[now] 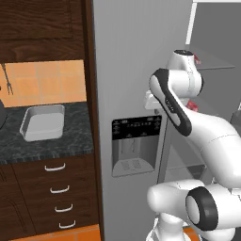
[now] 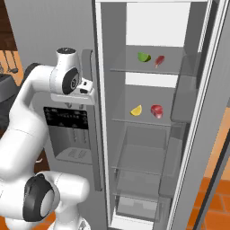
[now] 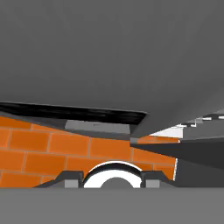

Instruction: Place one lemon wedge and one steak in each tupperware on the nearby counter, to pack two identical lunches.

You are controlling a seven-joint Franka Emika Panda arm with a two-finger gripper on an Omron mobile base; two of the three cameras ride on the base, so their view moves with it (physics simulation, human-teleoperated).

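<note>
Across the left of the left base view runs the counter (image 1: 47, 141), black-grey speckled stone over dark brown cabinets (image 1: 52, 197) with silver handles, backed by an orange tiled wall (image 1: 47, 82). One tupperware (image 1: 42, 122) sits on it, a shallow light-grey tray, empty, its long axis running from lower left to upper right of that frame. Right of the counter stands a grey fridge (image 1: 132, 56) with a dispenser panel (image 1: 136, 146) in its closed door.

At the centre of the right base view the other fridge door hangs open on glass shelves. On the upper shelf a green lemon wedge (image 2: 143, 57) lies just beside a steak (image 2: 159, 60), which tilts with its long axis toward the upper right. On the shelf below, a yellow lemon wedge (image 2: 136, 110) lies curved edge down, near a rounder steak (image 2: 157, 111). Orange brick floor (image 3: 52, 153) shows in the lower left of the hand view.

The arm's wrist is at the edge of the closed door, by the opening. Its claw is held wide open; nothing shows between the fingertips at the bottom of the hand view.
</note>
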